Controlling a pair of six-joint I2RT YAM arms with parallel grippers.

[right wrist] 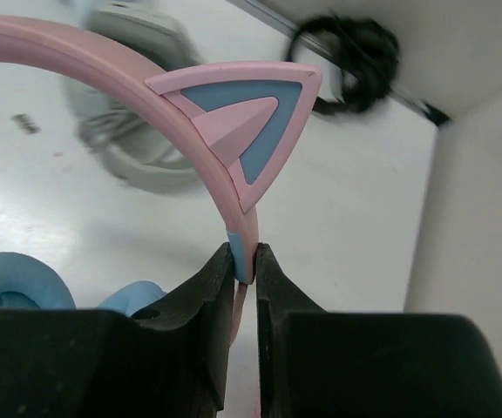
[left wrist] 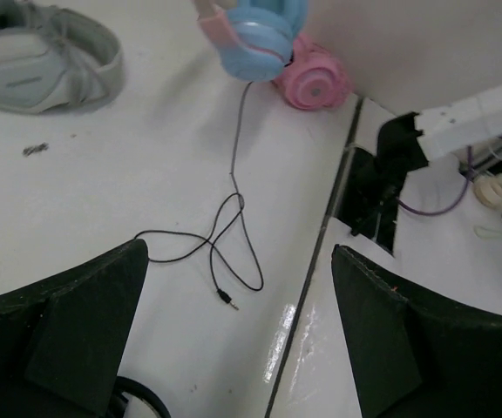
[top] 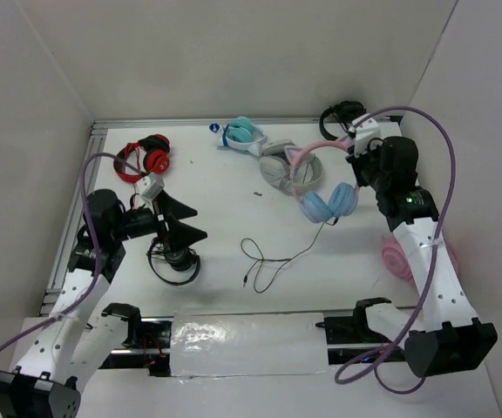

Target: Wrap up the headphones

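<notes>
Two states were recorded: the right end effector (right wrist: 246, 259) was clenched on the pink headband of the headphones (top: 328, 200), near the table's (top: 225, 200) far-right side; the left end effector (top: 200, 222) stood released. The thin pinch risked slippage; the slack cable (top: 273, 257) could snag.

You see the headphones (left wrist: 255, 30) cut off by the left wrist view's top edge; the right arm (top: 427, 257) hides much of the pink pair (top: 395, 259).
</notes>
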